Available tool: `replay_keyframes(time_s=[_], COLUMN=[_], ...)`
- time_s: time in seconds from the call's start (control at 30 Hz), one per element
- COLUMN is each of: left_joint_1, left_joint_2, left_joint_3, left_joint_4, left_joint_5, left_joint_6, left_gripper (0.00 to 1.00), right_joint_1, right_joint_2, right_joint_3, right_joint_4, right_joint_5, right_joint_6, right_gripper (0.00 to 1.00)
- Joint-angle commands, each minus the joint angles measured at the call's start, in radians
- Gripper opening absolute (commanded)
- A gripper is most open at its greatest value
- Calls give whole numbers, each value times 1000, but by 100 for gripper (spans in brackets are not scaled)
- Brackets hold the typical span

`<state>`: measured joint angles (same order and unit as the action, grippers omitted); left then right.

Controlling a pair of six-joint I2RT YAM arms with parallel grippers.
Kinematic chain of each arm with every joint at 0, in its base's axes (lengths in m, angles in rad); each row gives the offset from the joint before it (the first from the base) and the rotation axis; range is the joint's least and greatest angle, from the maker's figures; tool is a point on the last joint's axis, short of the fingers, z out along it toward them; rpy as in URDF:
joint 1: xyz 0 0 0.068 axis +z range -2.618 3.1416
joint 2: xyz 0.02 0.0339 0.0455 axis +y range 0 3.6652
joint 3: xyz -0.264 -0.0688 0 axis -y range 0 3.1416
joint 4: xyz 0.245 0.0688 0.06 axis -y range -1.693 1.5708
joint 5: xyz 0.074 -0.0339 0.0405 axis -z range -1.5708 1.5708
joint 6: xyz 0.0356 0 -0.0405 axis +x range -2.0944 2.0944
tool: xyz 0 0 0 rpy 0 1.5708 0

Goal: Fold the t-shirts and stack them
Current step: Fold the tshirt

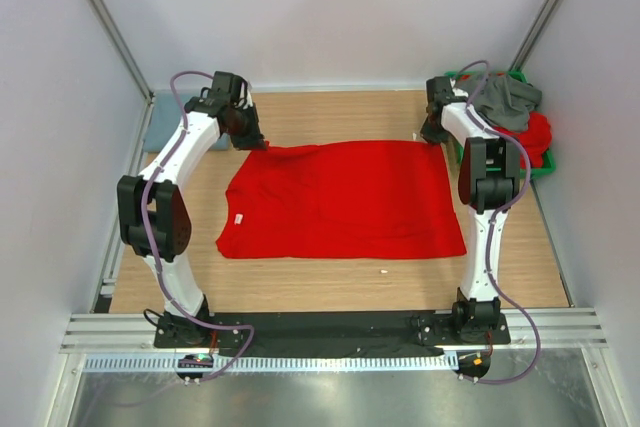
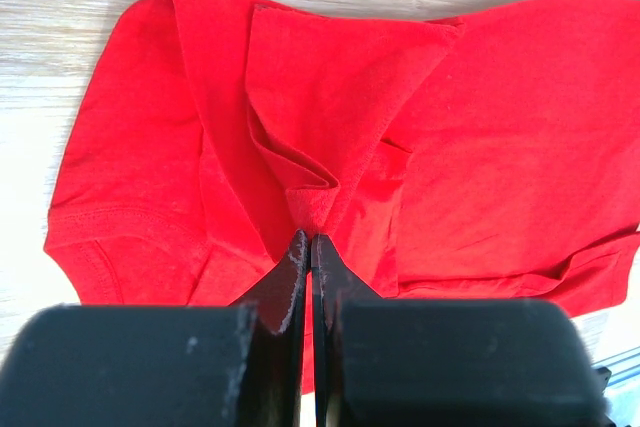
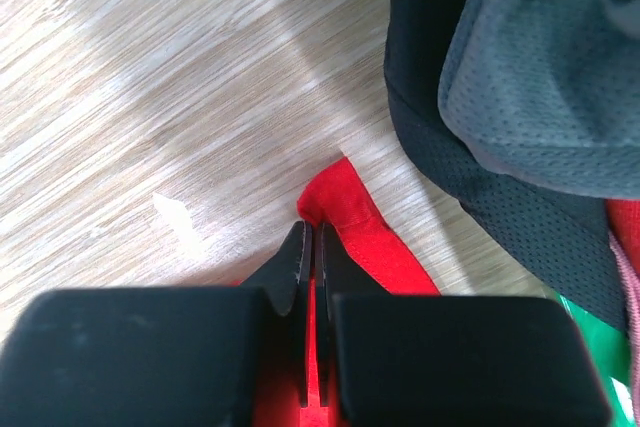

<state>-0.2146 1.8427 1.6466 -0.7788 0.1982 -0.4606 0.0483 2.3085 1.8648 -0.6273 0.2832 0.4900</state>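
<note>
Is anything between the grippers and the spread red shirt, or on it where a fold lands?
Nothing visible. The left gripper and right gripper pinch the red shirt at its far edge; its top is bare.

Matt red cloth t-shirt on pale grained wood table, seemingly laminate.

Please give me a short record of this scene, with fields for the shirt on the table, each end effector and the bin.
Shirt on table: red t-shirt, spread out on the wooden table
Left end effector: shut on the far left corner of the red t-shirt, cloth bunched at its tips
Right end effector: shut on the hem at the far right corner
Bin: green bin at the far right of the table
Bin contents: dark grey shirt lying over red cloth
</note>
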Motion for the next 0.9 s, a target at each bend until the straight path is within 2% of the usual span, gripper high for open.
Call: replay_keyframes(time_s=[0.0,0.13,0.4,0.6,0.87], left_joint_1=[4,4,4,4,1], left_joint_2=[-34,-23,-54,-117,-241], left_joint_3=[9,36,93,56,-73], left_joint_4=[1,-17,-59,-77,-80], left_joint_5=[7,-29,-71,-83,-86], left_joint_6=[23,39,51,48,39], left_gripper=[0,0,0,0,0], right_joint_1=[4,7,12,12,12], right_joint_2=[17,12,-133,-285,-429], right_joint_3=[-50,0,8,-117,-285], right_joint_4=[-32,-78,-161,-155,-140], right_joint_5=[-41,-50,-44,-49,-42], right_joint_6=[16,2,-37,-50,-56], right_gripper=[1,1,1,1,1])
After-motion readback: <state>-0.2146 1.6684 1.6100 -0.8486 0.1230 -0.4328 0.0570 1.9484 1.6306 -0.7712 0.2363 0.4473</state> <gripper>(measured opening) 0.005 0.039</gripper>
